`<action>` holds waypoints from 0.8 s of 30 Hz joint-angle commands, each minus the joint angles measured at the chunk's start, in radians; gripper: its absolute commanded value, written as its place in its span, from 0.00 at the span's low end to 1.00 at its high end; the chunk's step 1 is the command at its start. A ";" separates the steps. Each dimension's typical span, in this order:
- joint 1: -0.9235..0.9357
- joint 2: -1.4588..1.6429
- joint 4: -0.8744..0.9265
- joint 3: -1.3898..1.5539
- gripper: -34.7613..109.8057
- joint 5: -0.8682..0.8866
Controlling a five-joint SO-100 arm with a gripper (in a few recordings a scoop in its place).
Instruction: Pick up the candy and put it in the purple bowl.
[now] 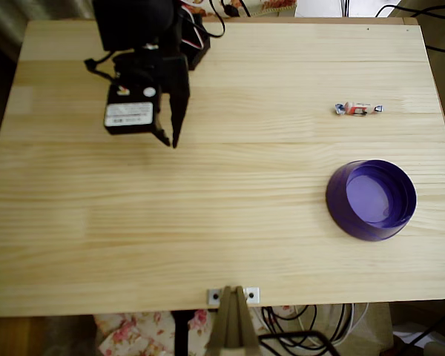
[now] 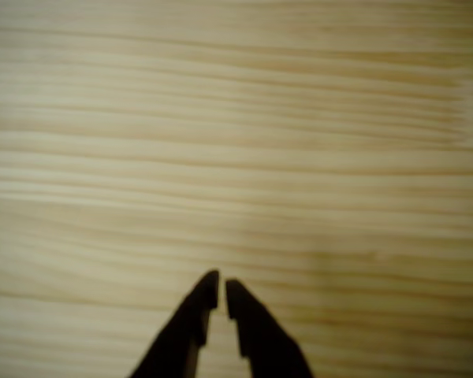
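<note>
The candy [image 1: 357, 109], a tiny sweet in a white and red wrapper with bluish ends, lies on the wooden table [image 1: 222, 245] at the upper right in the overhead view. Below it stands the purple bowl [image 1: 371, 199], round and shallow with a lighter violet inside, nothing in it. My black gripper [image 1: 169, 139] hovers at the upper left of the table, far from both. In the wrist view its fingertips [image 2: 221, 292] nearly touch, with only a thin slit between them and nothing held; bare wood grain lies beneath.
Cables and the arm's base [image 1: 193, 30] sit at the table's top edge. A small metal bracket [image 1: 233, 296] is fixed at the middle of the front edge. Wide bare wood stretches between gripper and bowl.
</note>
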 commanded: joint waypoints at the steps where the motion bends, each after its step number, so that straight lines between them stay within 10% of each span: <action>1: 0.003 0.017 0.002 -0.023 0.24 0.008; 24: -0.150 0.017 -0.083 -0.106 0.24 0.060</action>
